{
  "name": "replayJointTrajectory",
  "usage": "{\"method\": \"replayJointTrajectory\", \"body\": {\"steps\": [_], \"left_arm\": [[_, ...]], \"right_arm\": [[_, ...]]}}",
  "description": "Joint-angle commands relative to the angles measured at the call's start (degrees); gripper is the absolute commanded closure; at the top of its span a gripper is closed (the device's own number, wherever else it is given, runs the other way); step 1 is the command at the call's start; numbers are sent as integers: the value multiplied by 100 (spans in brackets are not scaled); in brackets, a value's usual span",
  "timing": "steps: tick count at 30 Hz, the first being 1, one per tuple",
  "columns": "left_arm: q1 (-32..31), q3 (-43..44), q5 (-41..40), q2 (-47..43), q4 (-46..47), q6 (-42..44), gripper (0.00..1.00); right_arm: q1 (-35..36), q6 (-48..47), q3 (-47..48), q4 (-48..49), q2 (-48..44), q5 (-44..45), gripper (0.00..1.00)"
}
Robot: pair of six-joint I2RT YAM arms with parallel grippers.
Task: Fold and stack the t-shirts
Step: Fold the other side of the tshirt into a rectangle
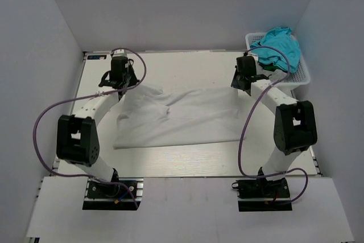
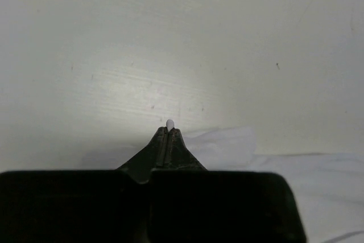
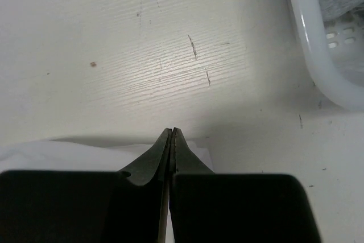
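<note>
The left pincer (image 2: 169,130) was clamped tight at the far-left corner of the white t-shirt (image 1: 182,118), a nub of white cloth showing at its tips. The shirt lay spread and rumpled on the table (image 1: 187,66). Thin and limp, it would likely sag unless taken by its corners. At its far-right corner the right pincer (image 3: 172,136) was closed too, but whether it gripped cloth was unclear. Beyond that corner stood a white basket (image 1: 301,77).

Basket (image 1: 301,74): white slotted plastic, far right corner of the table
Teal cloth (image 1: 278,46): crumpled, heaped in the basket
Table (image 1: 187,160): pale wood grain, lightly scuffed
</note>
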Motion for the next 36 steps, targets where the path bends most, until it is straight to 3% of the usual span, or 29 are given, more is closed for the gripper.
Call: {"method": "replayJointTrajectory", "body": {"steps": [1, 10, 18, 26, 27, 28, 29, 30, 36], "left_arm": [[-31, -649, -35, -843, 250, -373, 100], [-31, -2477, -227, -2890, 374, -1331, 100], [-31, -3761, -508, -4054, 84, -2007, 100], [-31, -4334, -807, -4695, -1382, -2807, 100], [-31, -4334, -807, -4774, -1601, -2947, 96], [-31, -4334, -807, -4845, -2021, -3131, 77], [-31, -4334, -573, -4915, -2147, -3133, 49], [-31, -4186, -466, -4985, -2244, -3133, 1], [-31, -3168, -228, -4776, -2579, -2563, 0]], "right_arm": [[-6, -25, -320, 272, -365, -39, 100], [-15, 90, -1358, 456, -1297, 171, 100], [-24, 282, -1973, 465, -1631, 338, 100], [-24, 625, -2632, 176, -1780, 338, 99], [-24, 817, -2781, 18, -1842, 434, 82], [-24, 854, -2870, -35, -2138, 435, 57], [-41, 854, -2949, -71, -2245, 435, 25], [-33, 846, -3106, -193, -2377, 469, 10], [-15, 380, -2924, -353, -3449, 75, 10]]}}
